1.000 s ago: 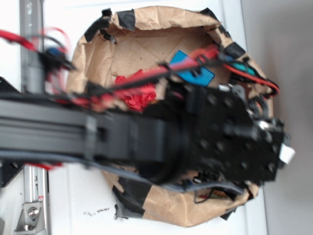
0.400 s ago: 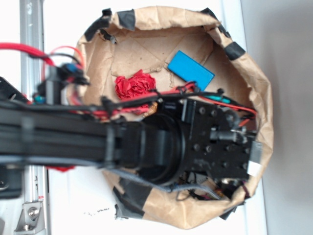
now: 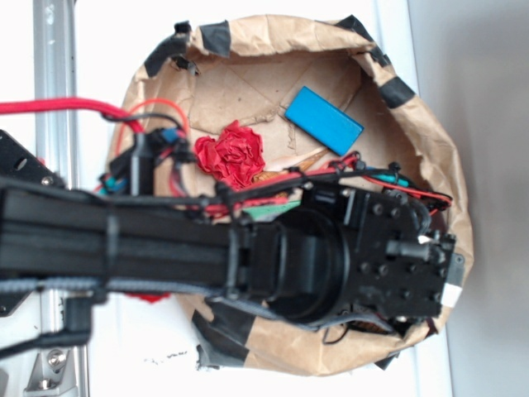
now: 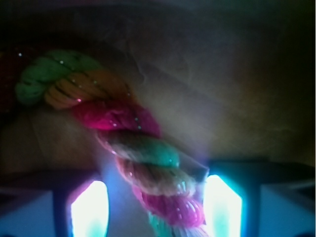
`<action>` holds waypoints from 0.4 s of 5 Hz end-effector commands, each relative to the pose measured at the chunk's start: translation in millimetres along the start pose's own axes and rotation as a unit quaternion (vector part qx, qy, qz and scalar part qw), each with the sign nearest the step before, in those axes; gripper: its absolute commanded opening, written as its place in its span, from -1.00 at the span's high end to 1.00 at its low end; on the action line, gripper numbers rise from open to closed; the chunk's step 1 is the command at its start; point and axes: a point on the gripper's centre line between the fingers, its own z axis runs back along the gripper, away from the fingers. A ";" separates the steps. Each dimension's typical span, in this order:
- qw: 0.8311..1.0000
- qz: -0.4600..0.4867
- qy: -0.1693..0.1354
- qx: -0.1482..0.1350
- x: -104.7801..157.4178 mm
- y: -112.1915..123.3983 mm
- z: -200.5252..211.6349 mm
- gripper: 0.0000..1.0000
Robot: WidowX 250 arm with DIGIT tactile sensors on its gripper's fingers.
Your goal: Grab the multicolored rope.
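Note:
The multicolored rope (image 4: 133, 148) is a thick twisted stick with pink-red, yellow and light-green bands. In the wrist view it runs from upper left down to the bottom centre. Its lower end lies between my two glowing fingertips, closer to the right fingertip (image 4: 222, 207) than to the left one (image 4: 89, 210). My gripper (image 4: 155, 210) is open, with gaps showing on both sides of the rope. In the exterior view the black wrist block (image 3: 397, 260) hangs low over the right part of the brown paper bowl (image 3: 273, 29) and hides the rope and the fingers.
A crumpled red paper flower (image 3: 231, 153) and a blue block (image 3: 324, 120) lie in the bowl beyond the arm. A sliver of green block (image 3: 269, 211) shows by the arm. The bowl's taped walls stand close around the wrist. A metal rail (image 3: 54, 50) runs along the left.
The arm has shifted toward the lower edge of the exterior view and further to the right, uncovering the blue block and the red flower.

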 end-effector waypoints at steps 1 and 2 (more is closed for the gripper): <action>0.975 0.209 -0.009 -0.074 -52.9 32.5 31.8 1.00; 0.939 0.330 -0.021 -0.093 -76.4 30.5 43.7 1.00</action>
